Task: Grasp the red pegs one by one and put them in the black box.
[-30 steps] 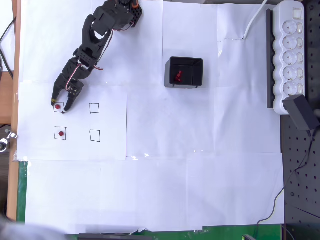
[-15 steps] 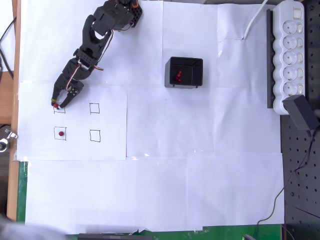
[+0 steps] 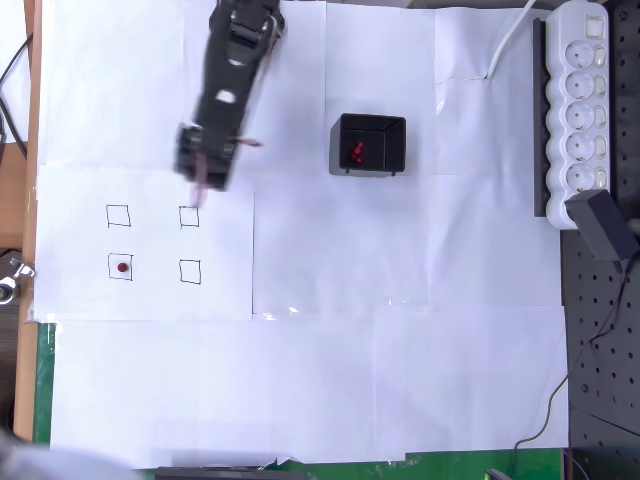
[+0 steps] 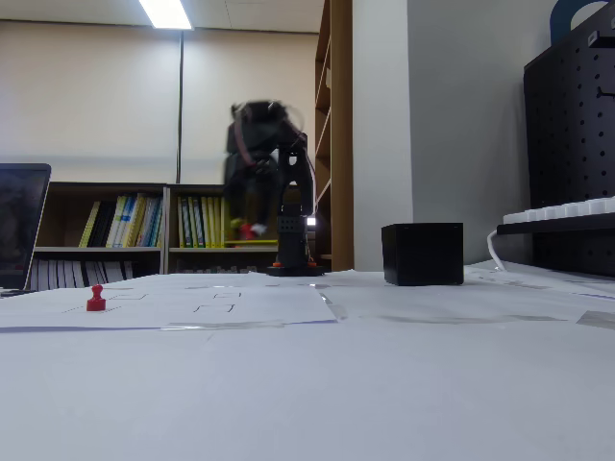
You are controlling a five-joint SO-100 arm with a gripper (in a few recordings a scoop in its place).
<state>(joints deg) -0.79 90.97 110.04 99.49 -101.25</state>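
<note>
Taking the black box [image 3: 368, 146] as the landmark: nearest the fixed camera, one red peg [image 4: 96, 300] stands upright in its drawn square [image 3: 120, 267], well apart from the box. Farther back, the gripper [image 4: 252, 230] hangs raised and blurred between the squares and the box, a red peg pinched in its fingers. Inside the box lie red pegs [image 3: 357, 153], seemingly two. By my judgement, two are delivered, one is in transit and one remains.

Colours on the counter
Small dark-red round peg [image 3: 122, 267] inside hand-drawn black square outline [image 3: 120, 267]; small square black plastic box [image 3: 367, 145]; white paper sheets [image 3: 400, 300].
</note>
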